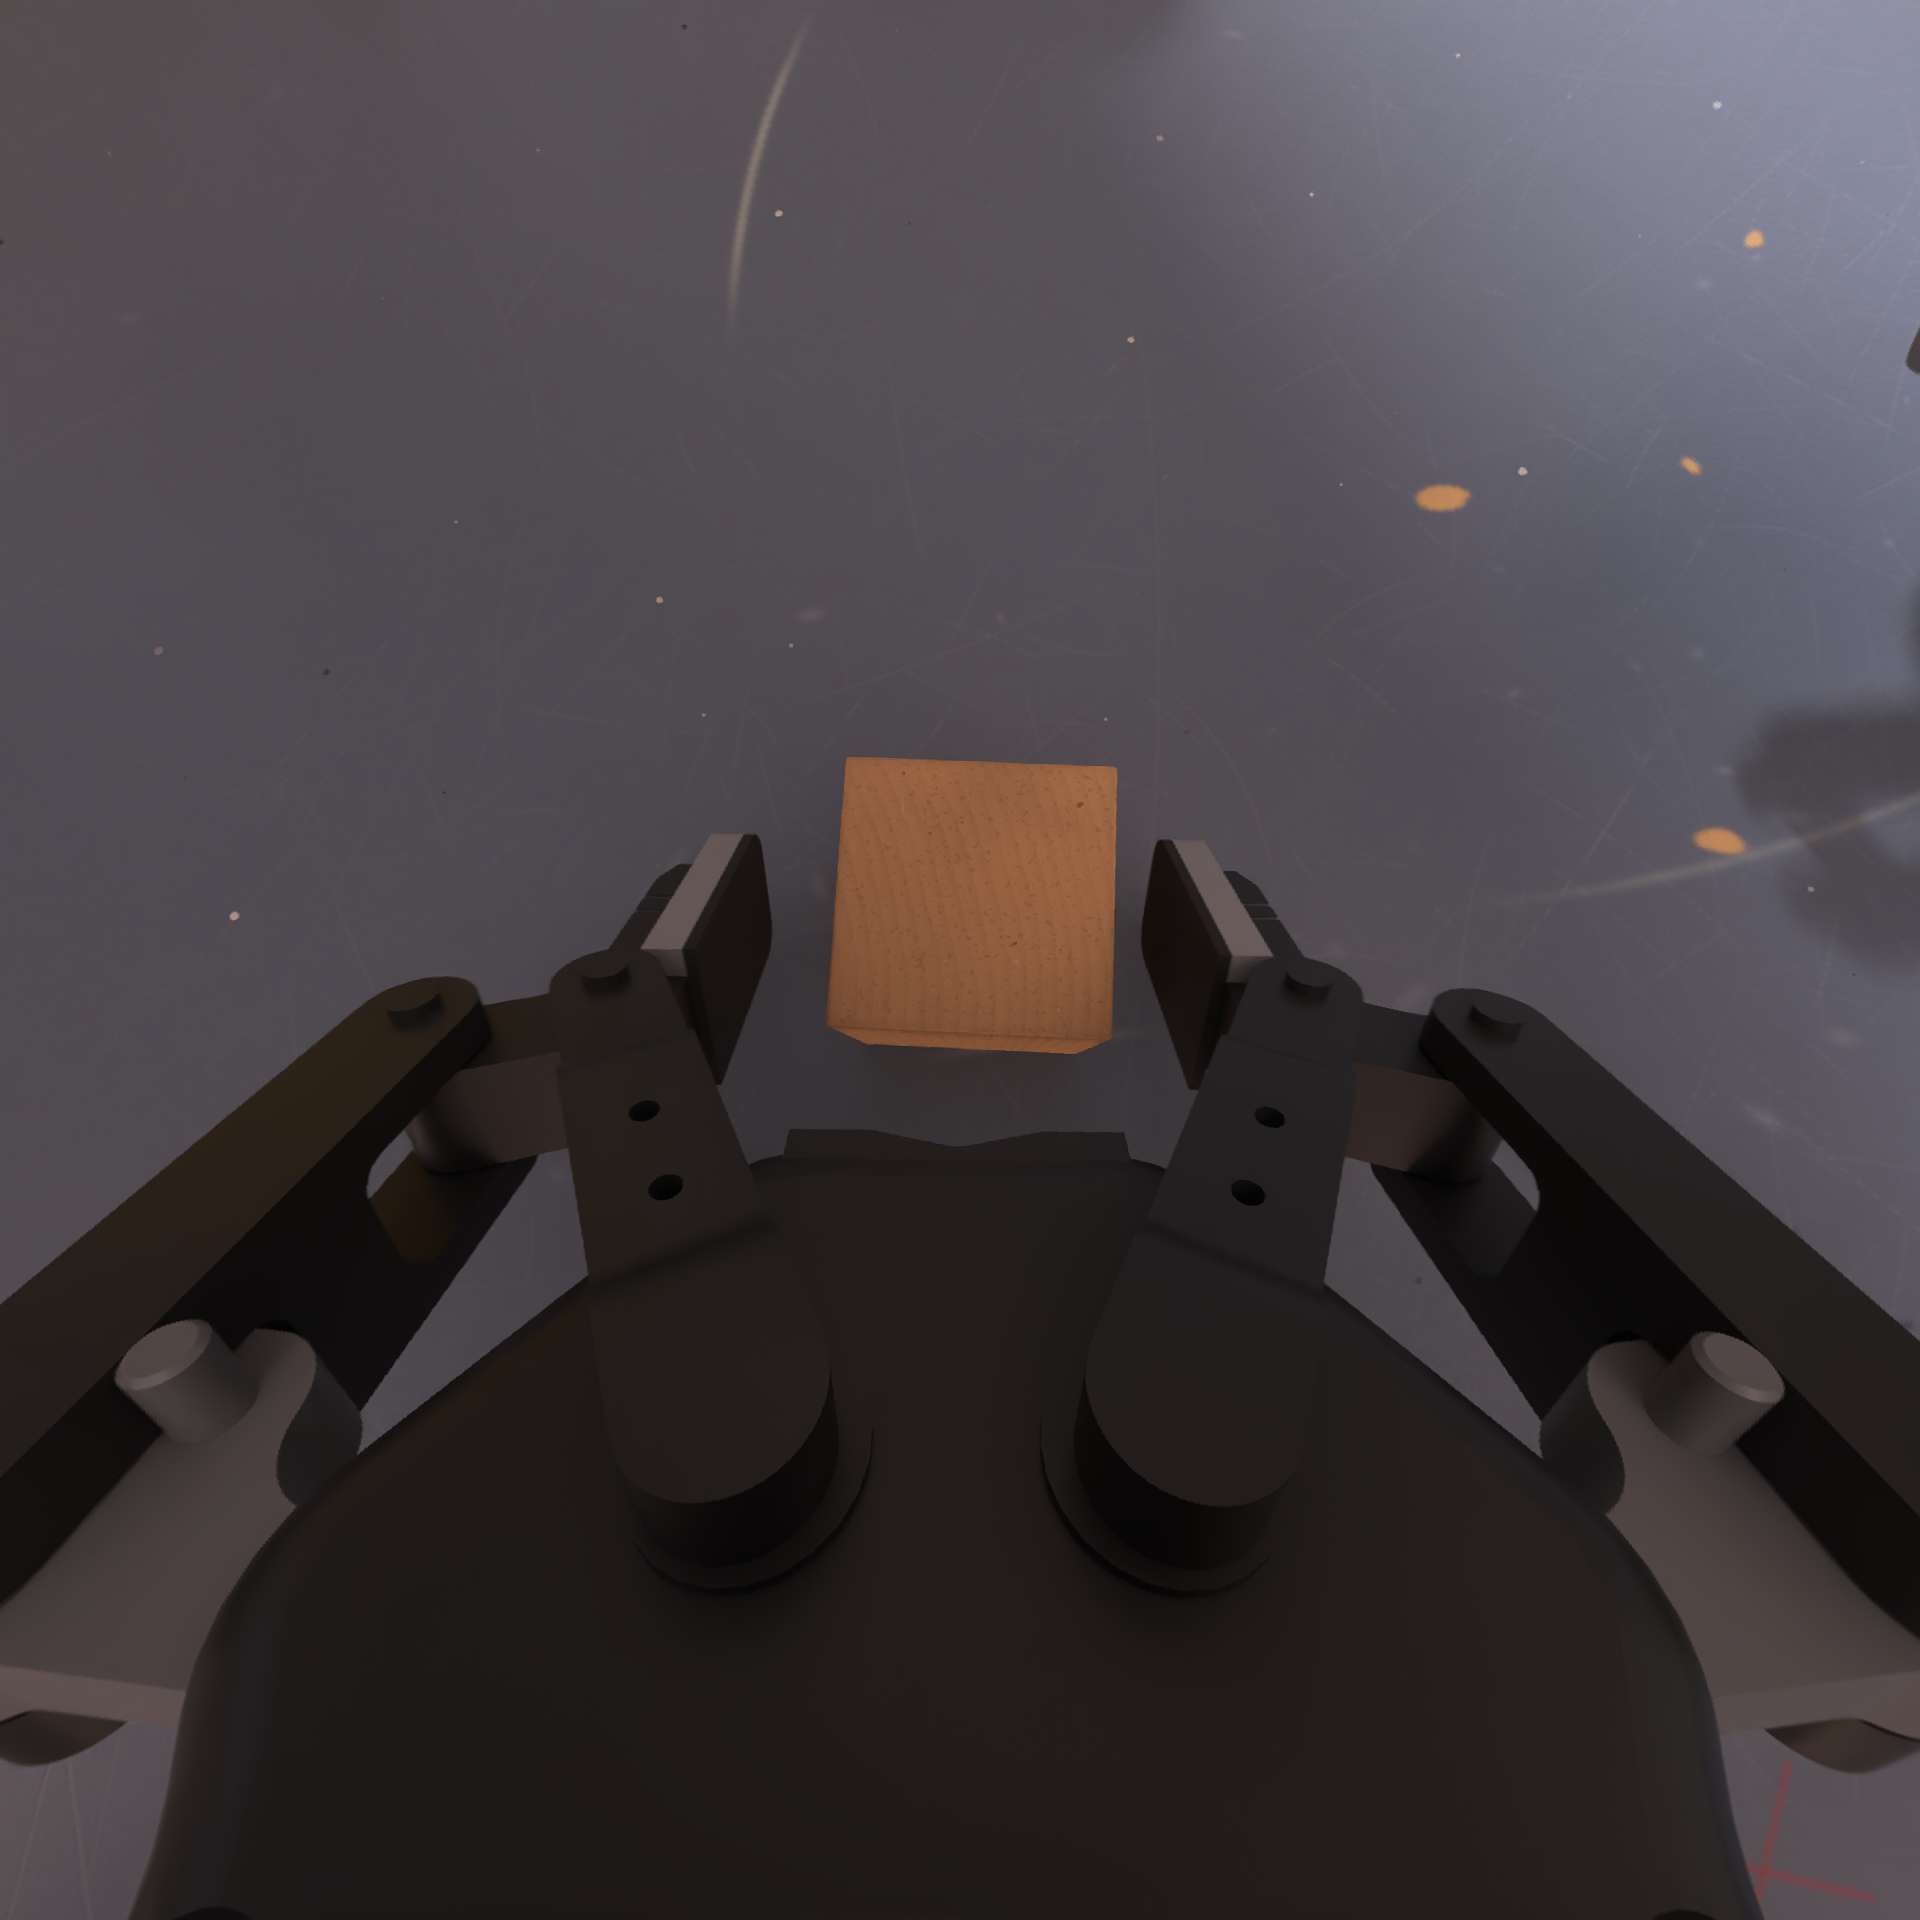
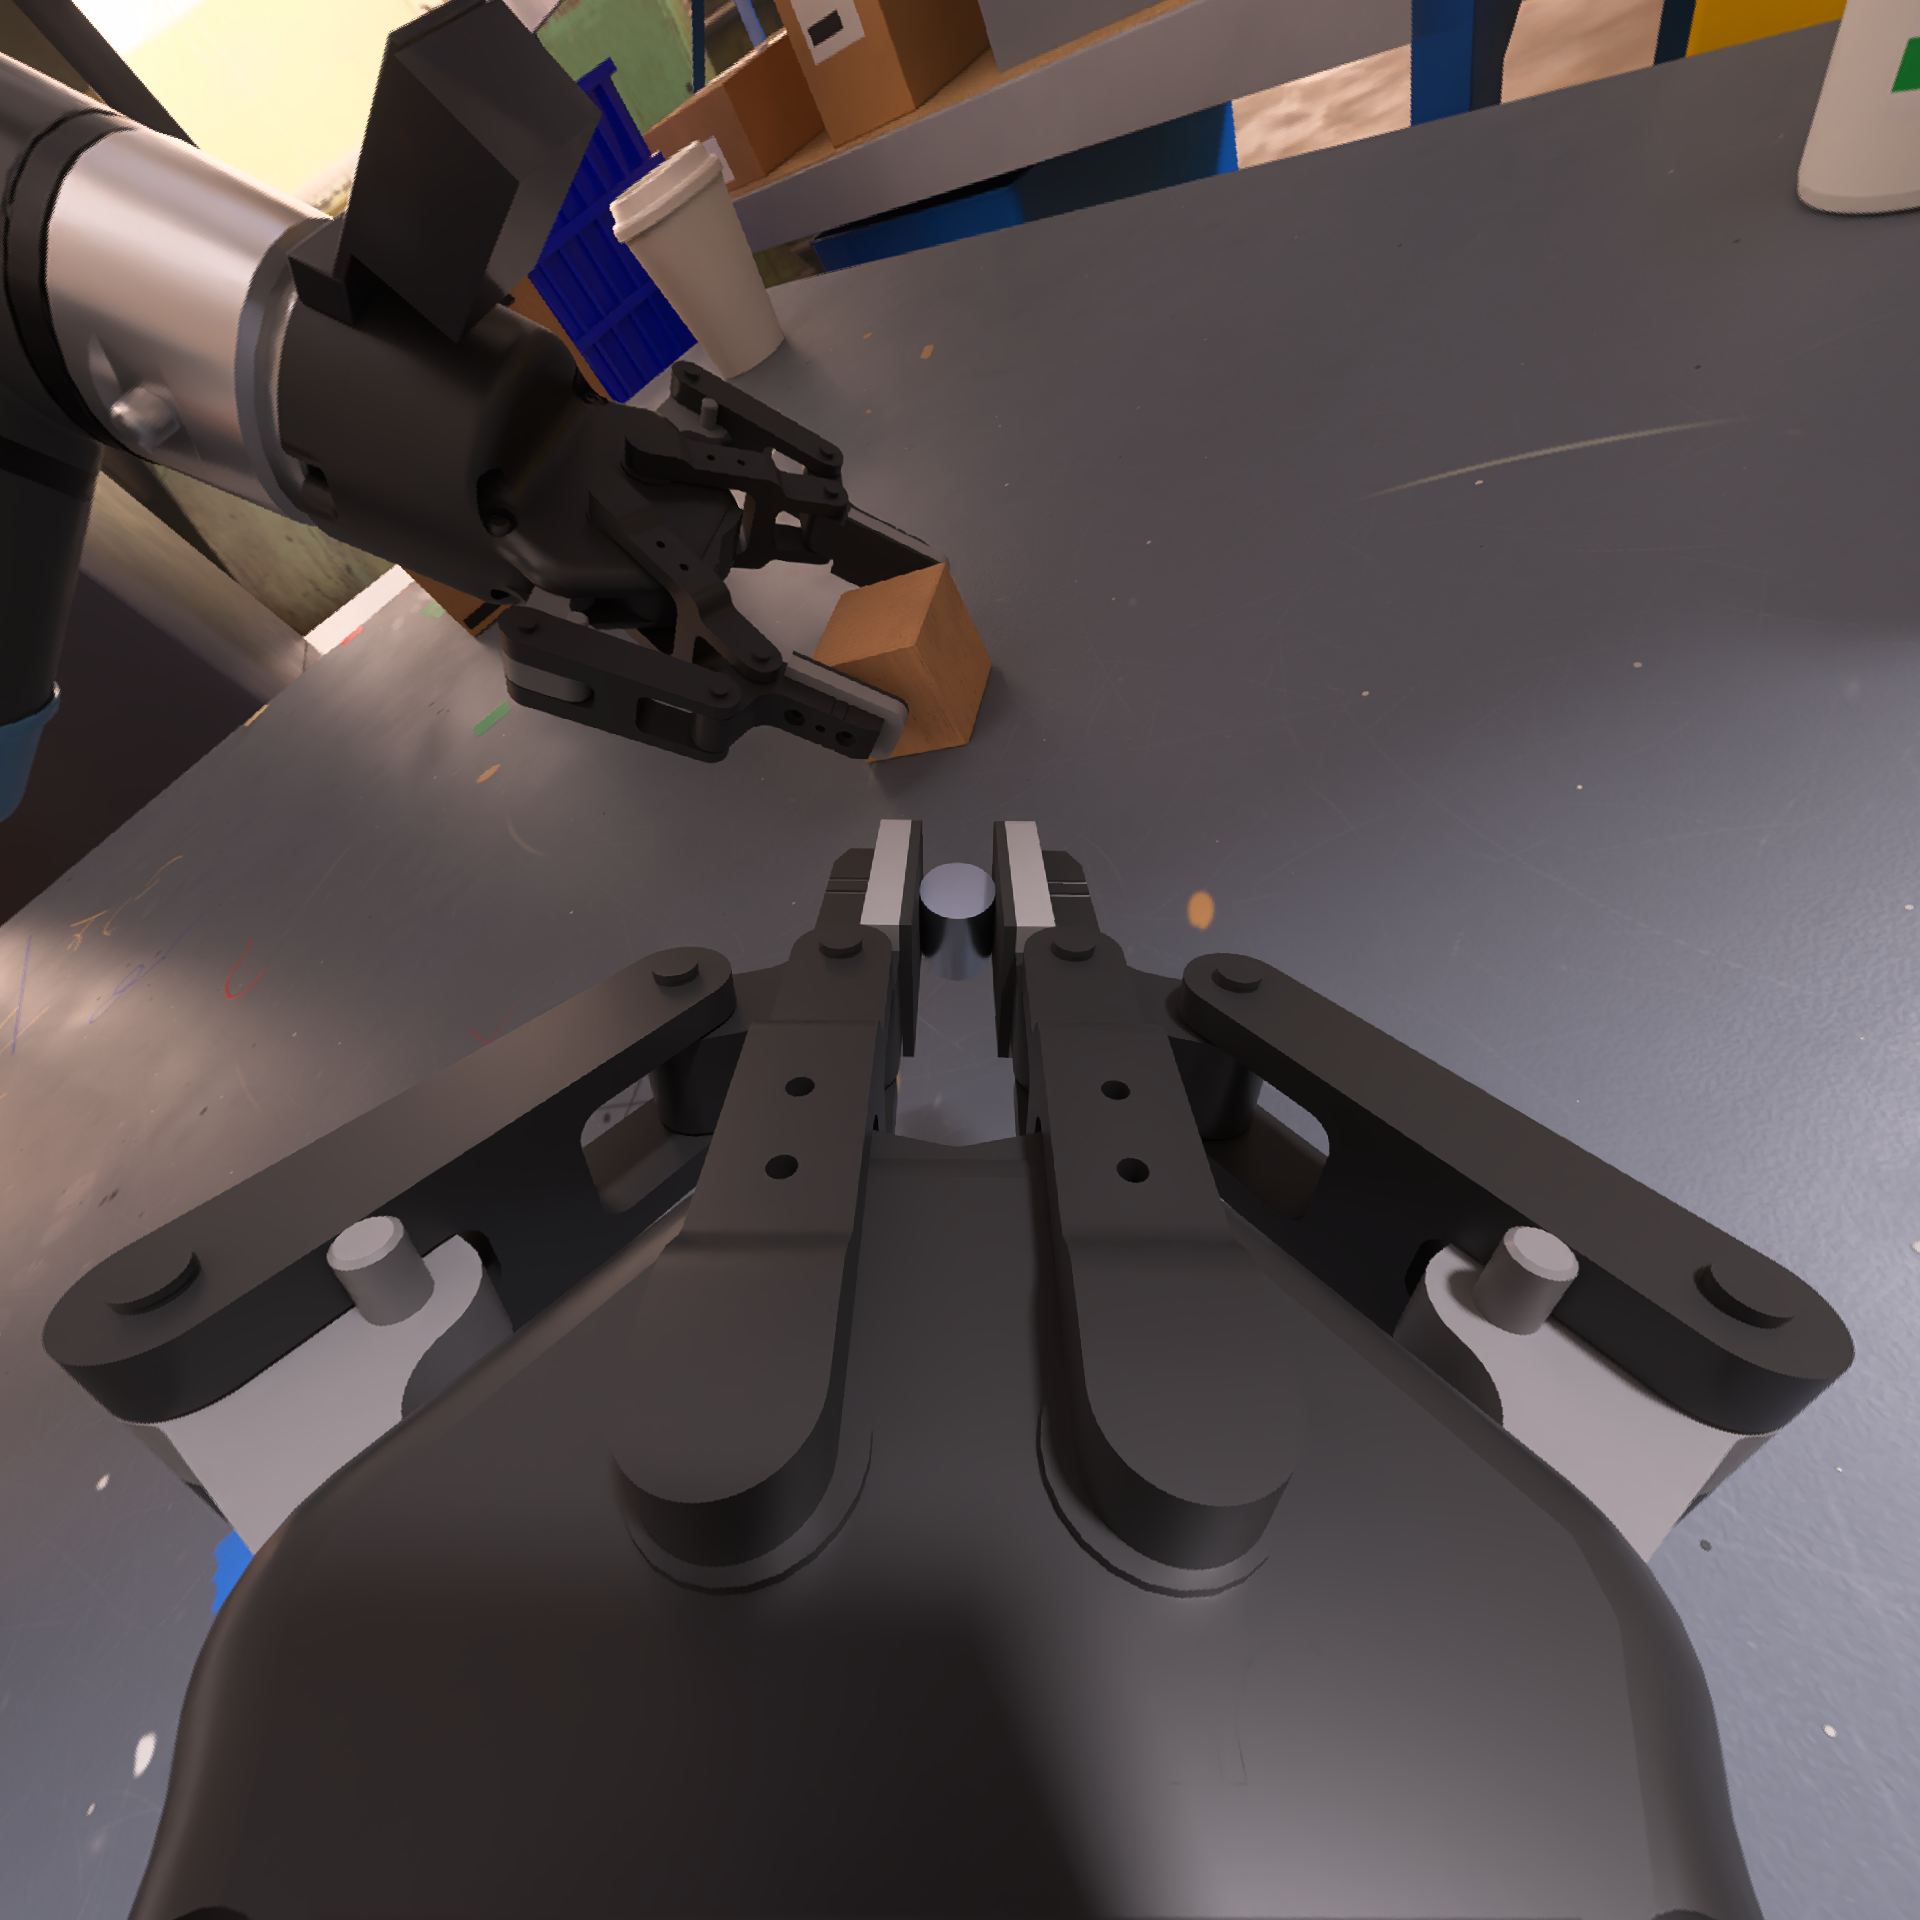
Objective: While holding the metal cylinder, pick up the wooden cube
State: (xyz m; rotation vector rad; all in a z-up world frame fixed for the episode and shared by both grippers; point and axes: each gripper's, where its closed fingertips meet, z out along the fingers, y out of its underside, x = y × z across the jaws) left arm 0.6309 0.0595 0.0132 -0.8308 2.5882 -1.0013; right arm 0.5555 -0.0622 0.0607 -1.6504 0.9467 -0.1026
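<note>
Fingers of the left gripper [image 1: 957, 940] stood spread wide, one dark pad [image 1: 729, 951] on each side of the wooden cube [image 1: 972, 902], with a clear gap showing between each pad and the cube's side faces. From the left wrist view the cube sat squarely between them, its top face turned up to the camera, its far edge reaching just past the fingertips. From the right wrist view the same left gripper [image 2: 902, 642] reached in low from the left, the cube [image 2: 906, 657] resting on the grey counter [image 2: 1455, 644] between its two fingers; whether the near pad was actually touching the wood from that angle I could not tell.

Closer to me, the right gripper [image 2: 957, 904] had its fingers drawn narrow and clamped on the metal cylinder [image 2: 957, 920], which stood upright between the pale pads [image 2: 891, 871], its round top showing just below the fingertips. The cube lay beyond the cylinder and a little to its left, apart from it, toward the far left part of the counter.

Near the far left edge of the counter stood a white paper cup [image 2: 704, 260] with a lid, and at the far right corner a white bottle [image 2: 1865, 114]. Small orange flecks [image 1: 1442, 498] dotted the scratched surface.
</note>
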